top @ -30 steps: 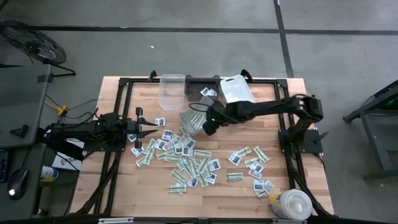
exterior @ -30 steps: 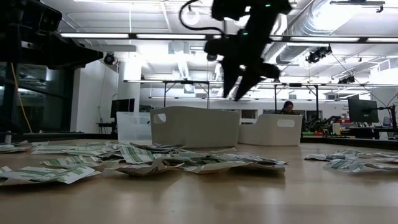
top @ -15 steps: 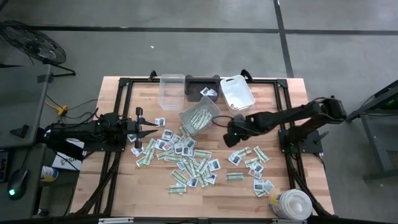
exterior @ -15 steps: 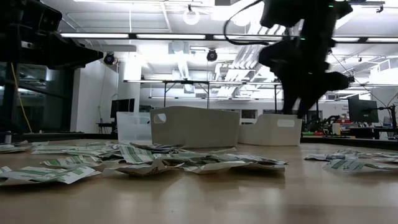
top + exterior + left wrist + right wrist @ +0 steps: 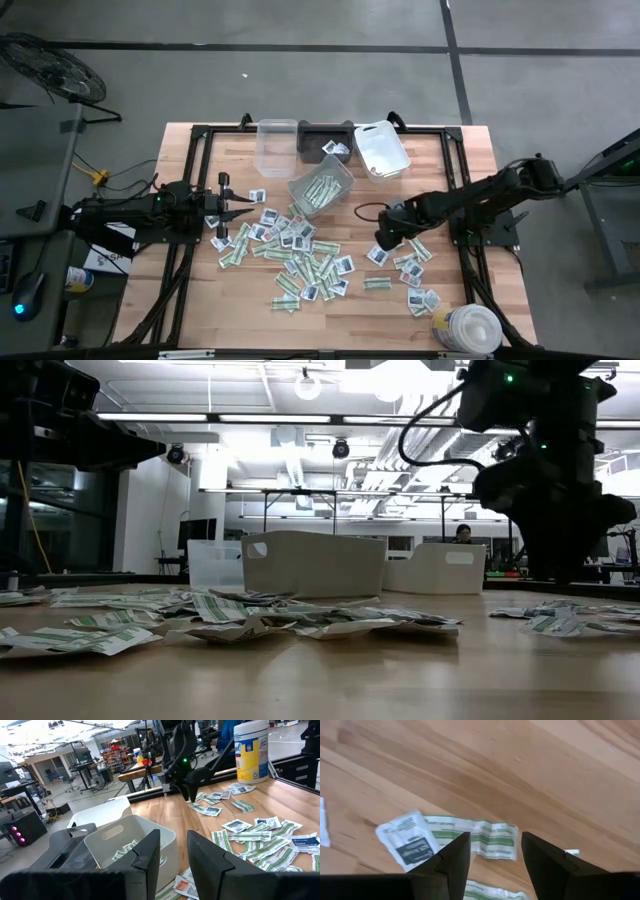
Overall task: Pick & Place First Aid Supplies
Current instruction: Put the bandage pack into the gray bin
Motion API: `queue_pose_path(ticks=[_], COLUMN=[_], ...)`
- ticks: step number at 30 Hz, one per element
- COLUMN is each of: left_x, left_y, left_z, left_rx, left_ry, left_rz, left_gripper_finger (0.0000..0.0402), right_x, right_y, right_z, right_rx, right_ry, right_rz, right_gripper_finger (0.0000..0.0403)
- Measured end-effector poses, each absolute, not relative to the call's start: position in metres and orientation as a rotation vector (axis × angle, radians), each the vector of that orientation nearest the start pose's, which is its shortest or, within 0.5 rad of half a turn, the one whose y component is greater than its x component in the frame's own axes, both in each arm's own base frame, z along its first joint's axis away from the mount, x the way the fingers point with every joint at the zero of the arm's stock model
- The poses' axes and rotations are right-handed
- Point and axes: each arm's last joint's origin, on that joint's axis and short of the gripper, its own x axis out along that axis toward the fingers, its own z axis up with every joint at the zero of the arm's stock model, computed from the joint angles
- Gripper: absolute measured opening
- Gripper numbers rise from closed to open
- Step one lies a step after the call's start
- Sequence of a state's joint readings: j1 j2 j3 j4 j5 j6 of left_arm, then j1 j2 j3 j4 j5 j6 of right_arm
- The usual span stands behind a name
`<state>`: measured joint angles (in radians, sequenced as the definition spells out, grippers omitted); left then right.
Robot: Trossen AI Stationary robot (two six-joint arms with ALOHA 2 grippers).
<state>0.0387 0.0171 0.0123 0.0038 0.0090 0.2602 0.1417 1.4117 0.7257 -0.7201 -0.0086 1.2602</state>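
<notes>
Packets point(image 5: 300, 255) of first aid supplies, narrow green-and-white strips and squarish white ones with dark print, lie strewn over the middle of the wooden table point(image 5: 190, 300), with a smaller scatter point(image 5: 408, 268) toward the right side; largest on the table after that spread are the bins along the far edge: a clear bin point(image 5: 277, 145), a dark bin point(image 5: 325, 137) with a packet or two inside, a white bin point(image 5: 381, 148), and in front of them a tilted grey bin point(image 5: 320, 188) holding green-and-white strips; a round white tub point(image 5: 468, 330) stands at the near right corner; the right arm reaches in from the right, its right gripper point(image 5: 385, 238) low over the far edge of the smaller scatter, fingers apart with nothing between them; in its wrist view the two dark fingers point(image 5: 451, 865) straddle a green-and-white strip point(image 5: 485, 836) lying flat on the wood, a squarish white packet point(image 5: 410, 840) overlapping that strip's end; the left arm waits at the left side of the table, its left gripper point(image 5: 240, 211) just beside the main spread, fingers a little apart and empty, pointed toward the grey bin.
</notes>
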Motion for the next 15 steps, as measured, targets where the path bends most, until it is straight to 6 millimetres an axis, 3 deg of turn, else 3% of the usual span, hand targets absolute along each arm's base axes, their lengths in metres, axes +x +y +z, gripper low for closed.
queue_pose_path(ticks=[15], left_x=[0.098], left_y=[0.004], left_z=[0.167], left_rx=[0.260], left_ry=[0.005], left_rz=[0.030], left_gripper_finger=[0.0096], right_x=[0.209], right_y=[0.031], right_z=[0.140], right_rx=[0.928], right_ry=[1.271], right_rz=[-0.730], right_gripper_finger=[0.0174])
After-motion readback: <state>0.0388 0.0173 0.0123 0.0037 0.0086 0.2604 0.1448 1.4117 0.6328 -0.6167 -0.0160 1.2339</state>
